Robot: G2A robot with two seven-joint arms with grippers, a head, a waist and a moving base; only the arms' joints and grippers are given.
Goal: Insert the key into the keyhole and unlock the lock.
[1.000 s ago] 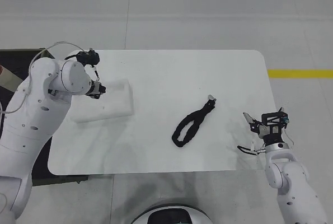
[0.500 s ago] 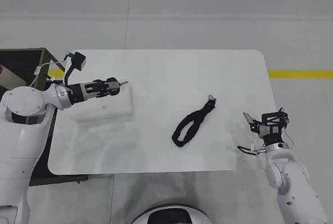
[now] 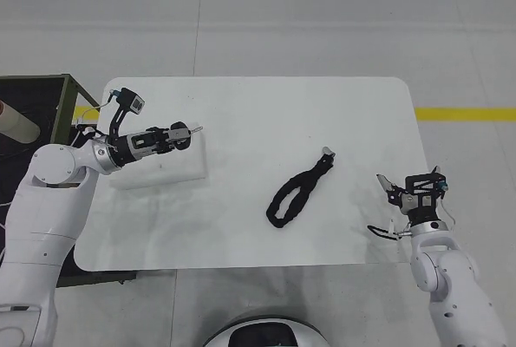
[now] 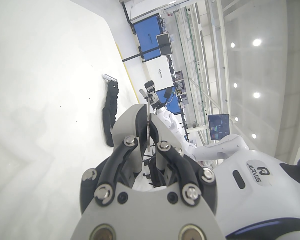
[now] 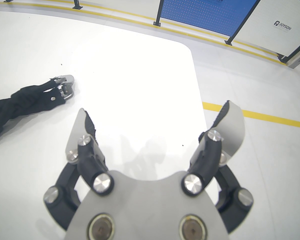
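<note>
- My arms (image 3: 45,186) wear smooth, rounded white shells.
- Thin cables (image 3: 91,117) run along my left wrist to a small black camera block (image 3: 129,100).
- My left gripper (image 4: 148,119) has a grey metal plate, black linkage bars, silver screws and curved grey fingers with black pads.
- My right gripper (image 5: 156,113) is built the same, with two brass-toned sockets in its base.
- One white shell panel (image 4: 240,156) carries a dark logo and a black oval slot.

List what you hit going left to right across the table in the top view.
left gripper, shut on the key → black lock → right gripper, open at the table's edge
</note>
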